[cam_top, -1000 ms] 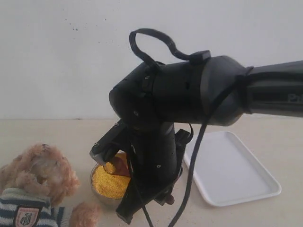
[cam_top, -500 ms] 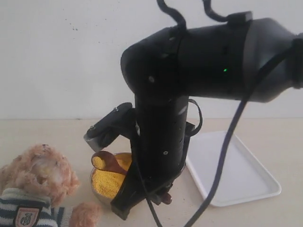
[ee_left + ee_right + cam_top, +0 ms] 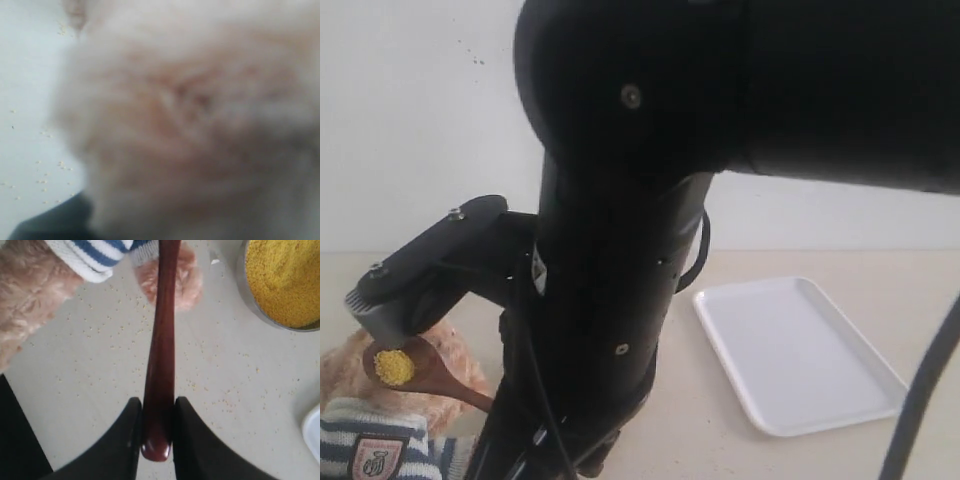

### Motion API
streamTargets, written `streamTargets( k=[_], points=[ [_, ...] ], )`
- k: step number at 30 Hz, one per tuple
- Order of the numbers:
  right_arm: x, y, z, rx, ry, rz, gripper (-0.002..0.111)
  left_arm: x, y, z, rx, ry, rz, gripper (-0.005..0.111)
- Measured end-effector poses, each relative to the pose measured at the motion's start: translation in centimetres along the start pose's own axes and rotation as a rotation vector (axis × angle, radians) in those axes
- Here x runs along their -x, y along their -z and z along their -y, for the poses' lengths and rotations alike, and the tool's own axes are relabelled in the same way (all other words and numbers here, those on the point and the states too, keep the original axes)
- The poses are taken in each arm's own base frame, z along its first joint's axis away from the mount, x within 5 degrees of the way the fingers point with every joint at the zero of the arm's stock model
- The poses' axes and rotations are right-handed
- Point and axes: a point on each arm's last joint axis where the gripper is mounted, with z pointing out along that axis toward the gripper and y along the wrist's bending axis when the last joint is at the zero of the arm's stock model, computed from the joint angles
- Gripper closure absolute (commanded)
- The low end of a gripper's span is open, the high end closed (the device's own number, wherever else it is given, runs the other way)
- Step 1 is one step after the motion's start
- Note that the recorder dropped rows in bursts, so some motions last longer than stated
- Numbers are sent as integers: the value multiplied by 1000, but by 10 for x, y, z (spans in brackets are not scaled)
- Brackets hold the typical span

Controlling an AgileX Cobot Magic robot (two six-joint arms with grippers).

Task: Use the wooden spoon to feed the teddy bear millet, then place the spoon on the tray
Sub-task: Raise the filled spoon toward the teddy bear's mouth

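Observation:
The wooden spoon [image 3: 430, 375] carries a small heap of millet [image 3: 394, 367] and its bowl hovers right at the teddy bear's face [image 3: 345, 365]. My right gripper [image 3: 157, 410] is shut on the end of the spoon's handle [image 3: 161, 355]. The bear's striped sweater [image 3: 370, 445] shows at the lower left. In the right wrist view the steel bowl of millet [image 3: 285, 280] stands beside the bear's paw [image 3: 187, 282]; the arm hides it in the exterior view. The white tray [image 3: 800, 355] lies to the right. Blurred bear fur [image 3: 190, 125] fills the left wrist view, hiding the left jaws.
The right arm's thick black body [image 3: 620, 300] blocks the middle of the exterior view. Loose millet grains [image 3: 215, 390] are scattered over the beige table [image 3: 90, 365]. A corner of the tray [image 3: 314, 432] shows in the right wrist view. A white wall stands behind.
The right arm has lifted the loaded spoon out of the steel bowl and carried it left to the bear's face. The arm now covers the bowl in the exterior view.

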Motion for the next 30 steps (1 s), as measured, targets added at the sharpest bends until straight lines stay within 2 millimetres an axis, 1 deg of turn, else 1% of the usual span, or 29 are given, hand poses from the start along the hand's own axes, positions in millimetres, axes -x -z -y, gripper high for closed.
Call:
streamTargets(
  k=[2, 8, 10, 14, 18, 21, 25, 30],
  points=[
    [2, 0, -2, -17, 17, 22, 106, 0, 0, 0, 0, 0, 0, 103],
    [15, -8, 8, -123, 65, 34, 106, 0, 0, 0, 0, 0, 0, 103],
    [20, -14, 10, -144, 75, 27, 106, 0, 0, 0, 0, 0, 0, 103],
    [23, -27, 10, -154, 88, -18, 106, 0, 0, 0, 0, 0, 0, 103],
    [25, -38, 6, -181, 125, -59, 106, 0, 0, 0, 0, 0, 0, 103],
    [27, -43, 4, -237, 182, -80, 106, 0, 0, 0, 0, 0, 0, 103],
    [29, -45, -3, -327, 264, -107, 106, 0, 0, 0, 0, 0, 0, 103],
    [35, -49, -17, -465, 397, -136, 106, 0, 0, 0, 0, 0, 0, 103]
  ],
)
